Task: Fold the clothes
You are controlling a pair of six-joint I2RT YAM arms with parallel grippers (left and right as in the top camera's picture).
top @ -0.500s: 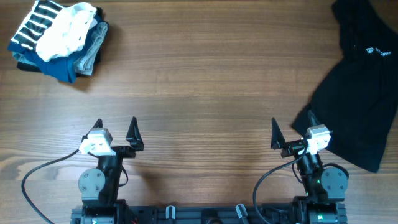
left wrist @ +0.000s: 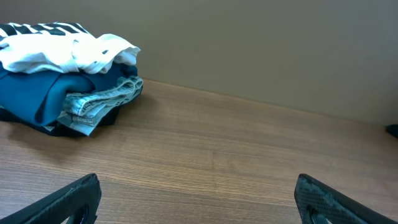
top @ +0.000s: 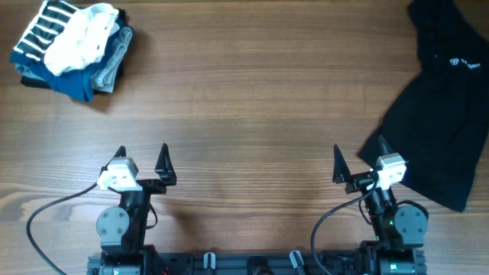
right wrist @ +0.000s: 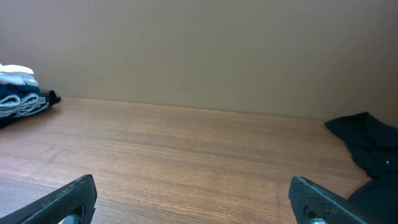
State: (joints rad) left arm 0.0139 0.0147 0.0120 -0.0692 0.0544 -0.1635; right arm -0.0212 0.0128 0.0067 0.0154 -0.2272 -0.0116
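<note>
The black garment (top: 443, 99) with a small pale logo (top: 462, 63) lies crumpled at the table's right edge, running off the frame. It also shows at the right of the right wrist view (right wrist: 370, 146). My right gripper (top: 359, 156) is open and empty at the near edge, its right finger at the garment's lower left corner. In its own view the right gripper (right wrist: 193, 196) has bare wood between its fingers. My left gripper (top: 141, 155) is open and empty at the near left, far from the garment; in its own view the left gripper (left wrist: 196, 199) is over bare wood.
A pile of other clothes (top: 72, 46), striped, white, blue and grey, sits at the far left corner. The pile also shows in the left wrist view (left wrist: 62, 74) and faintly in the right wrist view (right wrist: 22, 93). A beige wall stands behind the table.
</note>
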